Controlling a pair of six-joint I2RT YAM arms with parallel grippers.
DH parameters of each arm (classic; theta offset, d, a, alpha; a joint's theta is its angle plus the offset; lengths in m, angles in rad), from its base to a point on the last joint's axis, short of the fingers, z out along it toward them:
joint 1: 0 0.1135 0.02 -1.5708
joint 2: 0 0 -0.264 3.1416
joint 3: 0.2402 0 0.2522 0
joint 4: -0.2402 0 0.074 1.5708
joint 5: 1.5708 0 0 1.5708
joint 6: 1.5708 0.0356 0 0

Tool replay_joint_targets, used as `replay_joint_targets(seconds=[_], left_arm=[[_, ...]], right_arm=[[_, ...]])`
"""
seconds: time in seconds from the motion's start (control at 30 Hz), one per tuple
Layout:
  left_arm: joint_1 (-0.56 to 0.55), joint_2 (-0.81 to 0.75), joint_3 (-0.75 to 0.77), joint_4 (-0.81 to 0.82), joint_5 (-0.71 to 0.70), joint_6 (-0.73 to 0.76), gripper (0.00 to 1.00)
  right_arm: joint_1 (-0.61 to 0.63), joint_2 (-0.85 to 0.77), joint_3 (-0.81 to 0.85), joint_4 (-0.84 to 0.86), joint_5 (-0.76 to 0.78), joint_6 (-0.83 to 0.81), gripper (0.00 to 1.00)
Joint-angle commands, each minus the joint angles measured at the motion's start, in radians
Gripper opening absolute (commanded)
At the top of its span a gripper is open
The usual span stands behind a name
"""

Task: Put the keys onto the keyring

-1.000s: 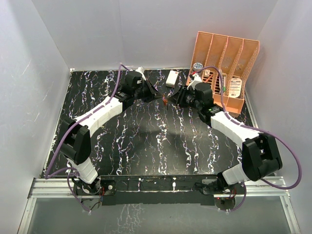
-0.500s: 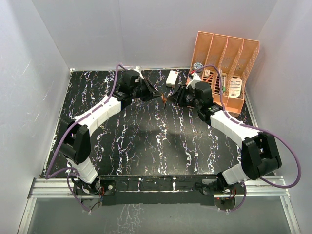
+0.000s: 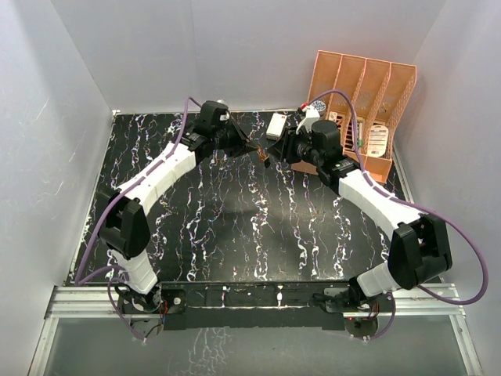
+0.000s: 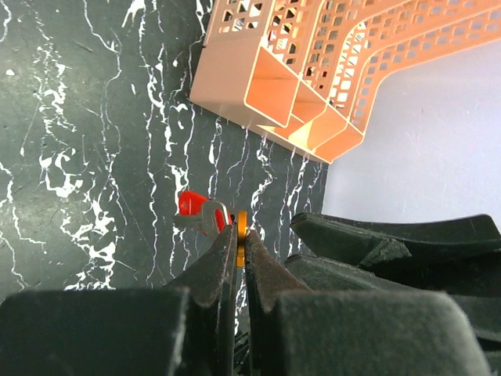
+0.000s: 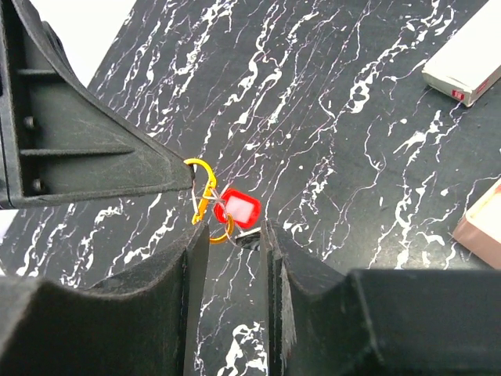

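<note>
My left gripper (image 3: 255, 151) is shut on the keyring (image 4: 242, 227), a thin orange-gold loop pinched edge-on between its fingertips and held above the table. In the right wrist view the keyring (image 5: 201, 190) sticks out of the left finger. The key (image 5: 237, 207), with its red rectangular head, hangs against the loop, and a second small orange ring shows just under it. The key also shows in the left wrist view (image 4: 193, 204) and the top view (image 3: 264, 160). My right gripper (image 5: 232, 235) is open, its fingertips just below the key, one on each side, with no clear grip on it.
A white rectangular box (image 3: 275, 125) lies on the black marbled table behind the grippers. The large orange slotted file rack (image 3: 366, 94) stands at the back right, close behind the right wrist. White walls enclose the table on three sides.
Both grippers have shifted a little toward the back of the table, keeping the keyring and key between them. The left gripper has stayed shut on the keyring.
</note>
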Motion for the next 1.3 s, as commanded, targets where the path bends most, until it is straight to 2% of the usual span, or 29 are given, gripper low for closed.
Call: replay_joint_targets(seconds=[0.0,0.4,0.67,0.9,1.27], left_arm=[[0.002,0.017,0.101,-0.197,-0.048,-0.045,0.00],[0.002,0.120,0.240,-0.444,-0.046,-0.140,0.00],[0.002,0.136,0.251,-0.494,-0.008,-0.192,0.00],[0.005,0.191,0.329,-0.584,0.037,-0.212,0.00],[0.018,0.201,0.344,-0.625,0.058,-0.247,0.00]], right_arm=[[0.031,-0.031,0.077,-0.040,0.050,-0.102,0.32],[0.163,-0.006,0.155,-0.130,0.175,-0.266,0.33],[0.208,0.029,0.170,-0.177,0.238,-0.318,0.30],[0.215,0.025,0.134,-0.184,0.243,-0.349,0.31],[0.229,0.037,0.123,-0.205,0.213,-0.377,0.31]])
